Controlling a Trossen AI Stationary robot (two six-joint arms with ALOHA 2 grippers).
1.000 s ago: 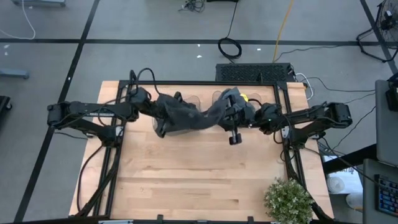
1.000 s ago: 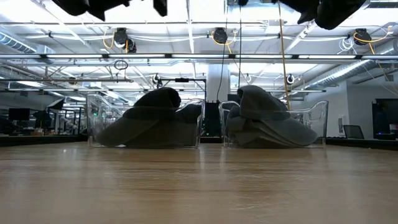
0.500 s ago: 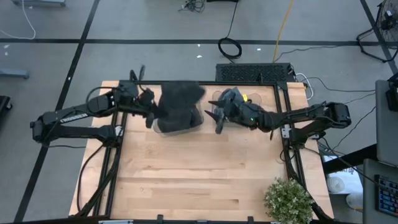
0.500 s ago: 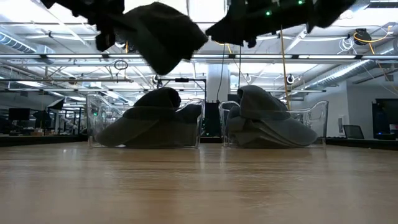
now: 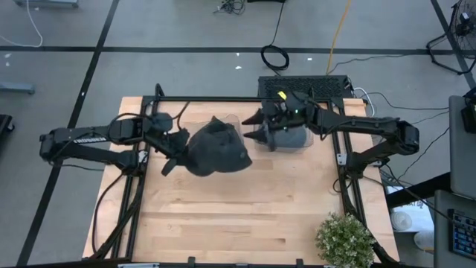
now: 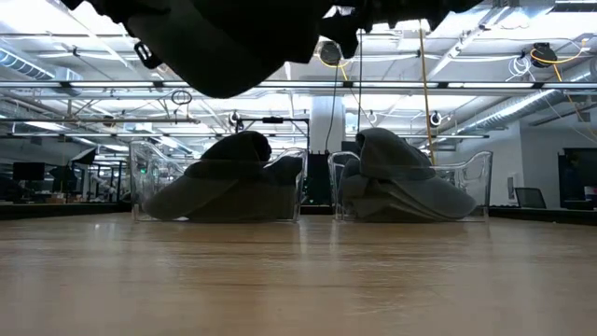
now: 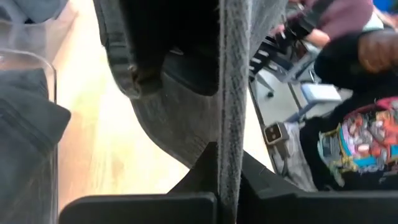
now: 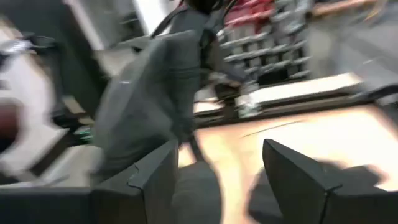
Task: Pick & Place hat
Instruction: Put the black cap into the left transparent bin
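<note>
Held aloft above the wooden table [image 5: 223, 216], limp dark grey fabric hat [image 5: 216, 149]: left gripper [image 5: 172, 145] jaws pinching its 9 o'clock edge, right gripper [image 5: 256, 128] jaws spread; likely light, floppy, best gripped at brim.

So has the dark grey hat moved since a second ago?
Yes. The dark grey fabric hat, once stretched between both arms, now hangs from the left end effector, off the clear left bin.

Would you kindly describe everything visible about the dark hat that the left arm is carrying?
The hat is dark grey, soft fabric, apparently a cap with an adjustable strap at its back. It hangs in the air above the wooden table, crumpled and drooping, in front of the left clear bin. The left pincer is shut on its edge, the cloth pinched between the fingers in the wrist view. The right pincer stands apart from it, open.
</note>
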